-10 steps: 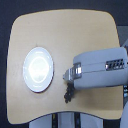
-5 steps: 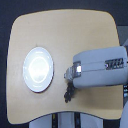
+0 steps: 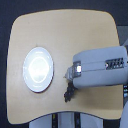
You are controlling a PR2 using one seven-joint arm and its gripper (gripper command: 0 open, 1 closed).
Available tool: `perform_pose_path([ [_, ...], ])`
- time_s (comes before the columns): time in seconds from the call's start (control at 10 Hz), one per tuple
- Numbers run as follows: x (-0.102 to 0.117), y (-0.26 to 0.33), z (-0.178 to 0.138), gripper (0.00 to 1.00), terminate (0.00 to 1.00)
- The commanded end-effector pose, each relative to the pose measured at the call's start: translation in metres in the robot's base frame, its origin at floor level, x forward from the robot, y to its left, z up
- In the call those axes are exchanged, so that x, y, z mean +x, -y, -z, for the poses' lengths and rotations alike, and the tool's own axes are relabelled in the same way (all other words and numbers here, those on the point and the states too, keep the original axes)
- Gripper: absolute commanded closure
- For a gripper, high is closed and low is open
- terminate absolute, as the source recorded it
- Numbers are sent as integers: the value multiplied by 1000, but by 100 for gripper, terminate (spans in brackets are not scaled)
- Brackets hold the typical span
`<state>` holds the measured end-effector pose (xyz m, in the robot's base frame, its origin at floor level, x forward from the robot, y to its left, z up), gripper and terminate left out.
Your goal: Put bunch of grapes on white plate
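Exterior view, one frame, entered as we found it.

Item one: a gripper (image 3: 69,80) at the end of a bulky grey arm (image 3: 100,67) that reached in from the exterior view's right. We saw only its pale tip beside the arm's casing; the picture was too blurred for us to tell whether the fingers were spread or pressed together.

Item two: a bunch of grapes (image 3: 69,92), small, dark and elongated, lying on the table just below the gripper's tip. It sat so close under the arm's lower edge that we could not tell whether the two touched, or whether the gripper had any hold of it.

Item three: a white plate (image 3: 38,69), round and glossy, lying flat well apart from the gripper, out beyond its tip toward the exterior view's left. We recorded nothing on it.

Item four: a wooden table (image 3: 60,30), light tan with rounded corners, bearing the plate and the grapes.
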<state>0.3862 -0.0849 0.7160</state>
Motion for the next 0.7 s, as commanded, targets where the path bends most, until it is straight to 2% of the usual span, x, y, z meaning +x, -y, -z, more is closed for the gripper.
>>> perform_pose_path([
  [0.0,-1,-9,-7,100,0],
  [0.6,5,-3,-20,100,0],
])
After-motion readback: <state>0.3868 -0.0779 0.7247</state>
